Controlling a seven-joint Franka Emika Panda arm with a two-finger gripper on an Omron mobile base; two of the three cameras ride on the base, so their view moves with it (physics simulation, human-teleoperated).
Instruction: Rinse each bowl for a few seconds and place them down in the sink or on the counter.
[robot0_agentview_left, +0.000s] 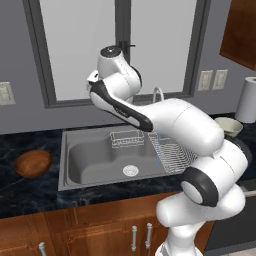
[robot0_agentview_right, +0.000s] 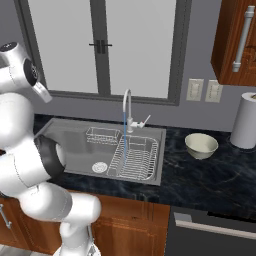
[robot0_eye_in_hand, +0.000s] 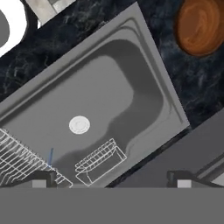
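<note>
Water (robot0_agentview_right: 124, 122) runs thinly from the faucet (robot0_agentview_right: 128, 107) into the sink (robot0_agentview_left: 90, 155). Left of the sink the wooden bowl (robot0_agentview_left: 32, 163) rests on the bench (robot0_agentview_right: 210, 175); right of it sits the cream bowl (robot0_agentview_right: 201, 145). The tool (robot0_eye_in_hand: 111, 178) hangs above the sink, spread wide, gripping nothing.

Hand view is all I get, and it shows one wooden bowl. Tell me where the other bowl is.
Observer: The cream bowl sits upright on the counter, right of the sink.
Operator: Report what stands near it.
Observer: A paper-towel roll stands further right, apart from it.
Operator: Check the faucet.
Observer: The faucet is running; a thin blue stream falls at the rack's left edge.
</note>
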